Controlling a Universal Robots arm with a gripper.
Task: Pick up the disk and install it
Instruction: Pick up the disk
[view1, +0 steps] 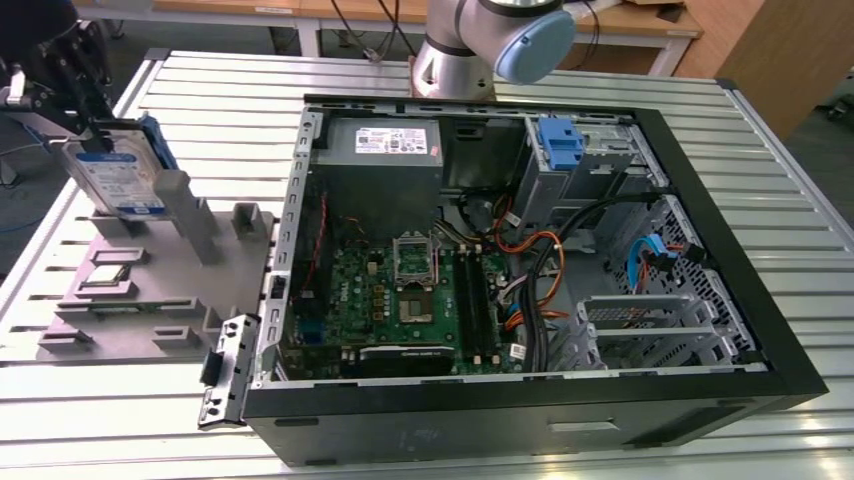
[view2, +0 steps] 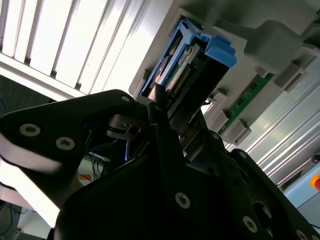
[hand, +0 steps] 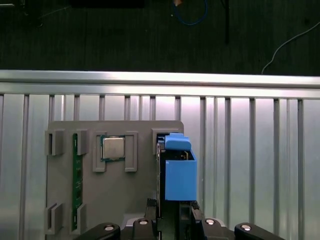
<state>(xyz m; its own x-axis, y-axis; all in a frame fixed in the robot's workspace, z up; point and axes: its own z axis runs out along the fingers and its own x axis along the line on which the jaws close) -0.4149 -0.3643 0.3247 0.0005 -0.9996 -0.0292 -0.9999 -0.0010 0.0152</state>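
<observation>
From my station I see the gripper (view1: 91, 125) at the exterior view's far left, hanging over the grey parts holder (view1: 147, 300) on the slatted metal table (view1: 134, 445). Its black fingers (view2: 156, 102) are drawn in narrow and pressed against the two faces of the disk (view1: 118, 175), gripping it by its upper end. The disk stands on edge straight below the fingers, label facing outward, with blue rails (hand: 179, 175) along its sides. Its lower edge sits at the holder's upright slot, though from this angle I cannot say whether it rests in the slot or hangs just clear of it. In the first wrist view I look down past the fingers along the disk's thin edge. Just beside the gripper on the holder lies a square processor chip (hand: 114, 148) in its own pocket, and farther out from that a green memory stick (hand: 76, 175) stands in a narrow groove. Well away from the gripper, toward the exterior view's right, the open computer case (view1: 467, 415) lies on its side. Inside it, the green motherboard (view1: 400, 290) is nearest the gripper's side, the grey power supply (view1: 387, 150) sits at the far wall near the arm's base (view1: 454, 60), and a bare blue bracket (view1: 561, 140) stands in the drive cage beyond it. Loose orange and black cables (view1: 541, 270) run through the case's middle, farther from the gripper than the board.
</observation>
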